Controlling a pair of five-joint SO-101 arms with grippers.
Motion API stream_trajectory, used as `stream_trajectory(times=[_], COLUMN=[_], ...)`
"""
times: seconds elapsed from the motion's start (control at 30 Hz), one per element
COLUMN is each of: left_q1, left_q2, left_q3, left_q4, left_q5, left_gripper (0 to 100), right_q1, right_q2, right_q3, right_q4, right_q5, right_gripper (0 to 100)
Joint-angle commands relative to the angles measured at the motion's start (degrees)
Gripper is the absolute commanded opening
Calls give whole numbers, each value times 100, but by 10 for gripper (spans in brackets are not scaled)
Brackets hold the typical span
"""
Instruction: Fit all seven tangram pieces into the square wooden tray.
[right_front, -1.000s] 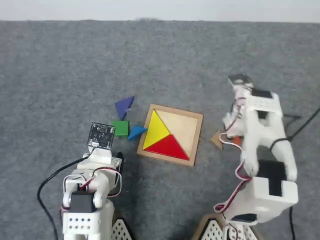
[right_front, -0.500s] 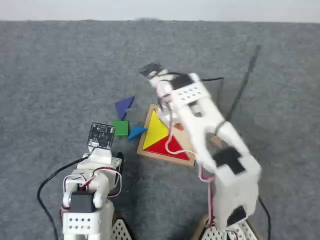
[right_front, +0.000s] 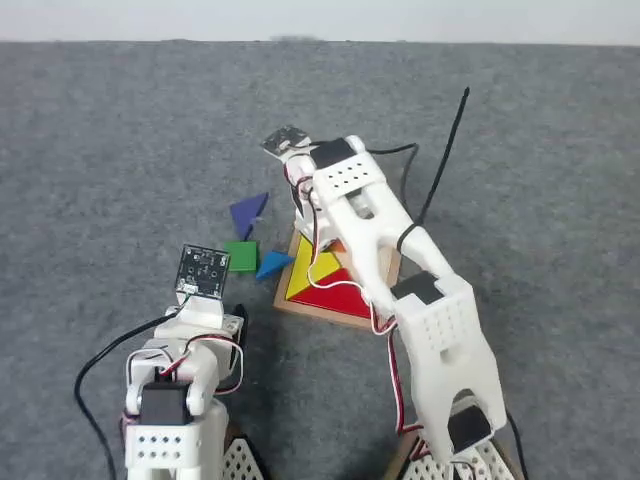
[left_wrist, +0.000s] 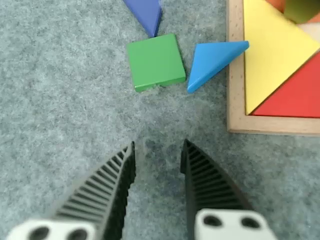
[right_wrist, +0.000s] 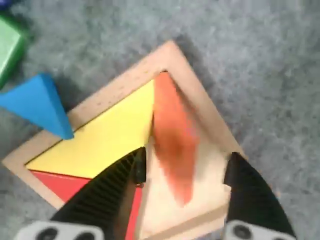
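Hanging over the square wooden tray (right_wrist: 205, 102), the right gripper (right_wrist: 187, 157) has its jaws spread wide and grips nothing. Between them an orange piece (right_wrist: 172, 145) lies on the tray's bare floor, one end in a corner and its long side against the yellow triangle (right_wrist: 100, 137); its outline is too blurred to name the shape. The red triangle (right_wrist: 75, 182) fills the tray's edge next to the yellow one. A light blue triangle (right_wrist: 37, 102) sits on the surface outside, its tip touching the tray's rim.

The left gripper (left_wrist: 158, 145) hovers low over the grey surface near the tray's corner, its jaws partly open with nothing between them. Ahead of it lie the green square (left_wrist: 156, 61), just beside the light blue triangle, and a dark blue triangle (left_wrist: 146, 12) at the square's far edge.
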Motion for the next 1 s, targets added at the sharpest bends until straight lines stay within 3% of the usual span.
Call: stream_trajectory(times=[0.0,0.27,0.43,0.57,0.83,0.97], left_q1=[-9,-9,-9,-9,-9,-9], left_q2=[-97,-97,-97,-97,-97,-97], left_q3=[-92,-92,-92,-92,-92,-92], left_q4=[26,26,26,26,26,26], left_q5=[-18,-18,-18,-18,-18,-18], left_gripper=[148,148,148,148,148,148], right_q1=[189,505,488,488,462,462], right_q2=[-145,-391,-796,-1473,-2695,-2624], right_q3=[-571,-747,-686,44,3376,3657], right_q4=[277,409,505,365,-1965,-2211], right_q5=[149,105,70,44,53,35], right_gripper=[270,266,135,137,137,136])
